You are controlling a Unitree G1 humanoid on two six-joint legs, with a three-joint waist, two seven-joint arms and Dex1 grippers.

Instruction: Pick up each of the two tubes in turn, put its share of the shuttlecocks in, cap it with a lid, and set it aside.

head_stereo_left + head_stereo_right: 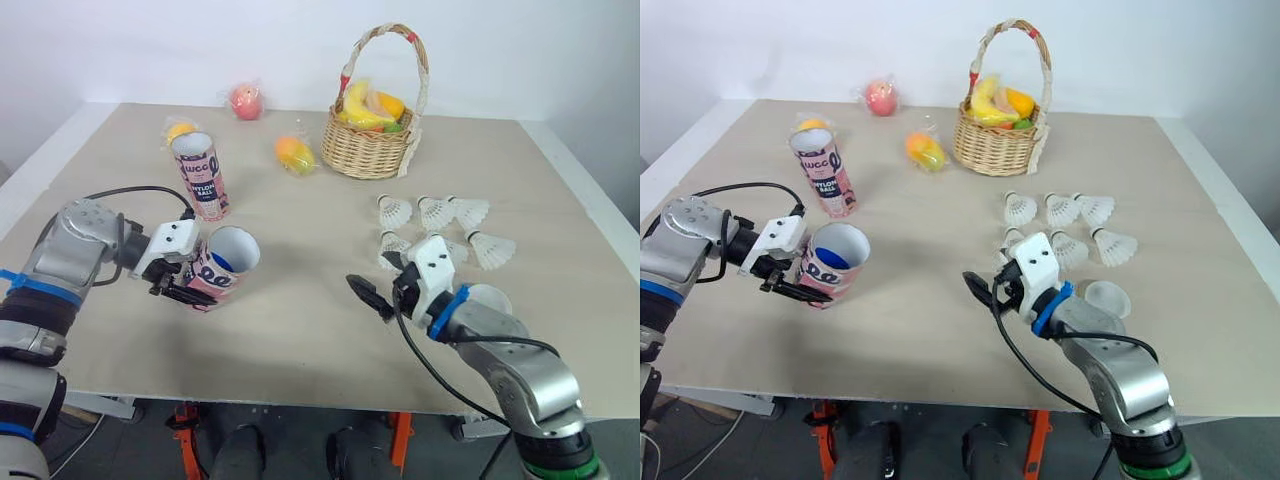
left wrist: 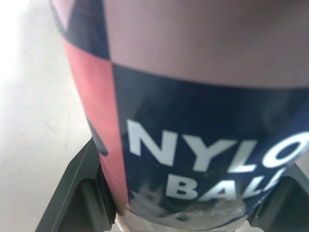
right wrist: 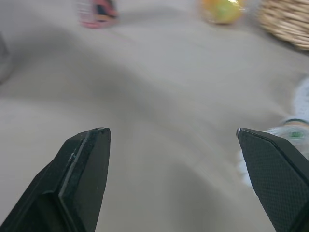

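My left gripper (image 1: 188, 281) is shut on a pink and navy tube (image 1: 224, 264), holding it tilted just above the table with its open mouth toward the right. In the left wrist view the tube's printed side (image 2: 193, 121) sits between the two fingers. A second tube (image 1: 201, 176) stands upright behind it. Several white shuttlecocks (image 1: 436, 213) lie in a loose group at the right. My right gripper (image 1: 370, 278) hovers open and empty over bare table just left of them. A pale round lid (image 1: 1106, 297) lies by the right forearm, partly hidden by it.
A wicker basket (image 1: 372, 152) of fruit stands at the back centre. An orange wrapped fruit (image 1: 295, 153), a red apple (image 1: 246, 100) and a yellow fruit (image 1: 180, 129) lie toward the back left. Bare tabletop (image 1: 300, 300) stretches between the two grippers.
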